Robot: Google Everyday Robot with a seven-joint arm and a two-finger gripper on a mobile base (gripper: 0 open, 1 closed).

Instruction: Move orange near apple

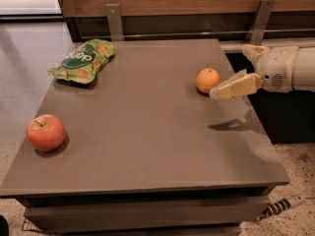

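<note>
Gripper [229, 71] extended in from right, fingers [238, 86] spread, just beside orange [208, 79].

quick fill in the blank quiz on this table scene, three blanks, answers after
1. The crinkled snack bag at the grey table's far corner is coloured ____.
2. The round, short-stemmed apple near the front edge is coloured ____.
3. The beige gripper hovers beside the small round orange; the fruits on the table number ____.

Missing words: green; red; two.
</note>
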